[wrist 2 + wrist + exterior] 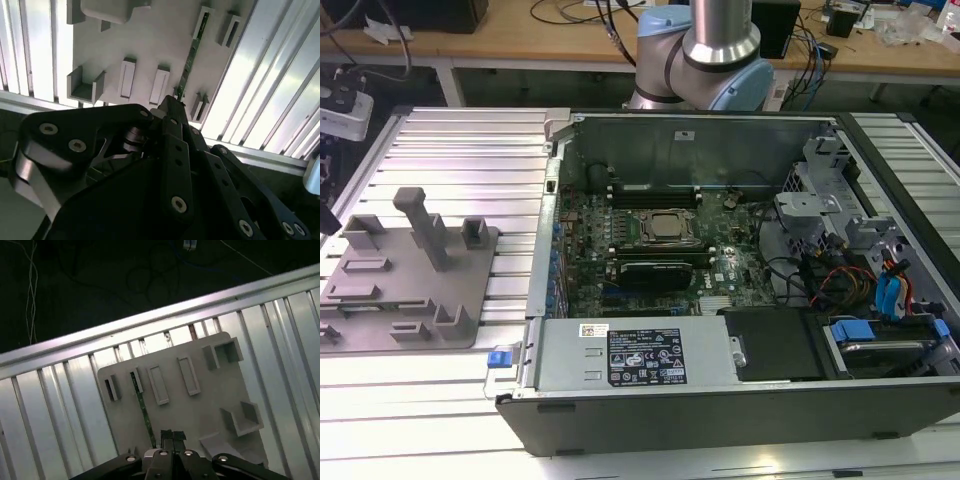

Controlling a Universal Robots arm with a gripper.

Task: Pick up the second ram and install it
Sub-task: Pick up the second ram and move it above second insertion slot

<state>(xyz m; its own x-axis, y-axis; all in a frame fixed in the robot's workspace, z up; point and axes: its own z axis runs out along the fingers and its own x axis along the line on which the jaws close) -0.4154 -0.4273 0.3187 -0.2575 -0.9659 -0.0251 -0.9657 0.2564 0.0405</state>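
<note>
Hovering over the grey tray (200, 410), the gripper (173, 435) has its fingers (166, 436) pinched together, holding nothing; memory stick (142, 405) sits on edge in its slots.

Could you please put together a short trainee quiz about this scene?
1. True or false: the RAM stick sits on the grey fixture plate, outside the open computer case.
2. The fixture plate lies to which side of the case? A) exterior view's left B) exterior view's right C) inside it
3. Fill in: in the first wrist view, the gripper is nearest the ____.
Key: 1 true; 2 A; 3 RAM stick.
</note>
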